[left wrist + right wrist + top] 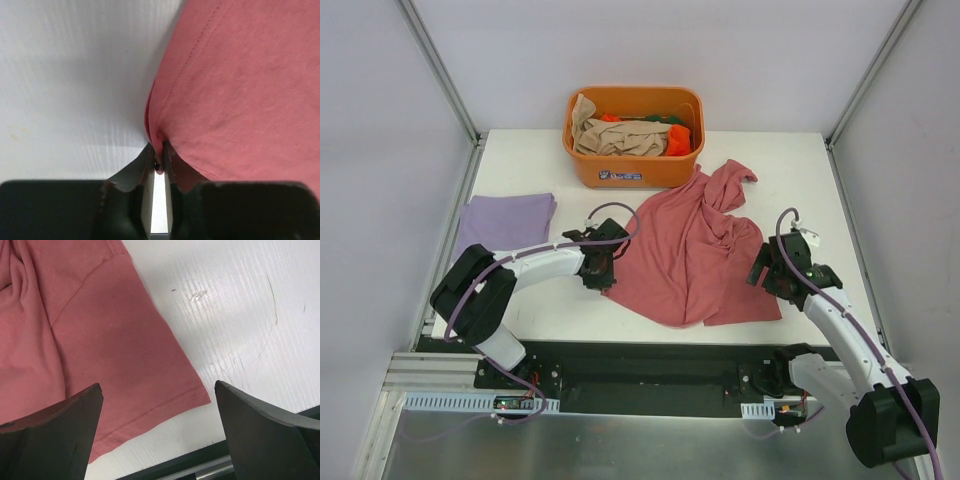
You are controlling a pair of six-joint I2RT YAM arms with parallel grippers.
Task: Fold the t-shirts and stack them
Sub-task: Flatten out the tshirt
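Note:
A dusty rose-red t-shirt (695,250) lies crumpled and spread out in the middle of the table. My left gripper (603,270) is shut on its left edge; in the left wrist view (159,157) the red cloth (240,85) is pinched between the jaws. My right gripper (760,272) is open just over the shirt's right corner; in the right wrist view (157,395) the hemmed corner (125,385) lies between the wide-open fingers. A pale lavender t-shirt (505,222) lies folded flat at the left.
An orange plastic tub (634,136) stands at the back middle, holding beige (615,135), orange (678,140) and green cloth. The table's near edge with a black rail (650,365) runs just below the red shirt.

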